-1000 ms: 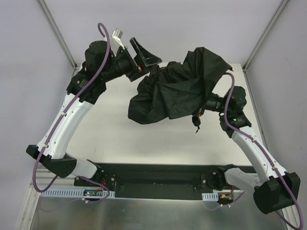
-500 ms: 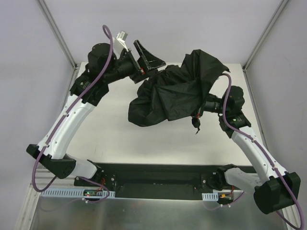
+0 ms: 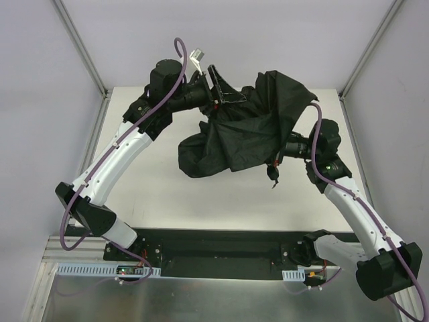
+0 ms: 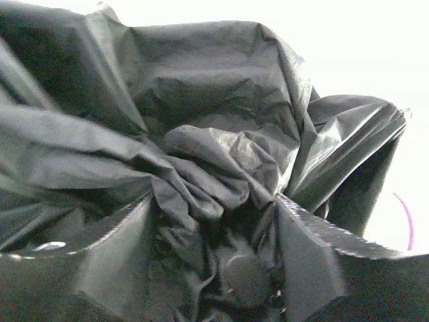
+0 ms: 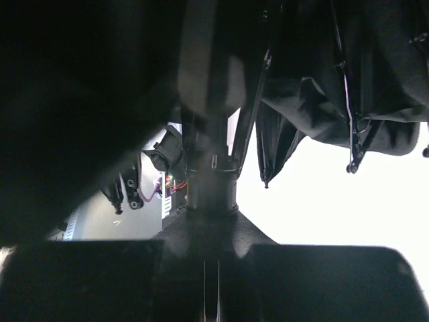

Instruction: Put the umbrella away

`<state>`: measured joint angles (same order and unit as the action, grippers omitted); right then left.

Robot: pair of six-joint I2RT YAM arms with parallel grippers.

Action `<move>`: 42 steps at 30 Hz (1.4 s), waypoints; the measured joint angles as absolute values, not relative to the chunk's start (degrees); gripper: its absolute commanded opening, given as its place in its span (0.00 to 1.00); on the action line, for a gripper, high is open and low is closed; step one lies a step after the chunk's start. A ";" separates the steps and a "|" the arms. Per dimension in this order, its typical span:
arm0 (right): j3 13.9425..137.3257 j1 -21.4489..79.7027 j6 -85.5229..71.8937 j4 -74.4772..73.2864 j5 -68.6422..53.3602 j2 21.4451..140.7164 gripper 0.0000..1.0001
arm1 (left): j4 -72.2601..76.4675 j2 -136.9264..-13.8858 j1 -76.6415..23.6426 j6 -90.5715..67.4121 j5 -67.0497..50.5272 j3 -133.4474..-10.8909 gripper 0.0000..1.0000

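The black umbrella [image 3: 248, 134] hangs half collapsed above the white table [image 3: 154, 181], its canopy bunched and sagging to the left. My right gripper [image 3: 285, 149] is shut on its handle [image 5: 211, 191], and the cord loop [image 3: 273, 173] dangles below. Ribs and loose fabric [image 5: 348, 100] hang ahead of it in the right wrist view. My left gripper [image 3: 226, 94] is pushed into the canopy's far top edge. In the left wrist view its fingers [image 4: 114, 261] flank crumpled fabric [image 4: 201, 134] and a round black cap [image 4: 244, 278]. Whether they press on it is unclear.
Metal frame posts [image 3: 80, 47] rise at the table's far corners, with grey walls on both sides. A black base rail [image 3: 214, 251] with both arm mounts runs along the near edge. Bare tabletop lies left of and in front of the umbrella.
My left arm has swung right and pushed its gripper into the canopy's top; its jaws have narrowed around the fabric. The right gripper still holds the handle in place.
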<state>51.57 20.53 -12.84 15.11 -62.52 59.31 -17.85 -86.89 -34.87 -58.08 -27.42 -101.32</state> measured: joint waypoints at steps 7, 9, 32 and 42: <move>51.79 21.71 -12.25 10.57 -58.67 58.26 0.53 | -15.99 -87.37 -34.33 -57.23 -28.67 -101.27 0.00; 52.01 21.96 -12.14 8.47 -55.20 56.84 0.64 | -15.62 -87.09 -33.36 -57.49 -29.36 -100.51 0.00; 62.59 36.97 -37.74 1.04 -21.32 61.63 0.74 | -15.38 -77.19 -22.20 -65.14 -5.67 -89.19 0.00; 70.08 37.28 -39.75 4.38 -18.92 70.91 0.12 | -15.27 -78.43 -22.17 -66.67 -3.51 -89.08 0.00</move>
<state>70.08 37.28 -39.75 4.38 -18.92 70.91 -15.27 -78.43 -22.17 -66.67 -3.51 -89.08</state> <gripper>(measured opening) 0.290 0.208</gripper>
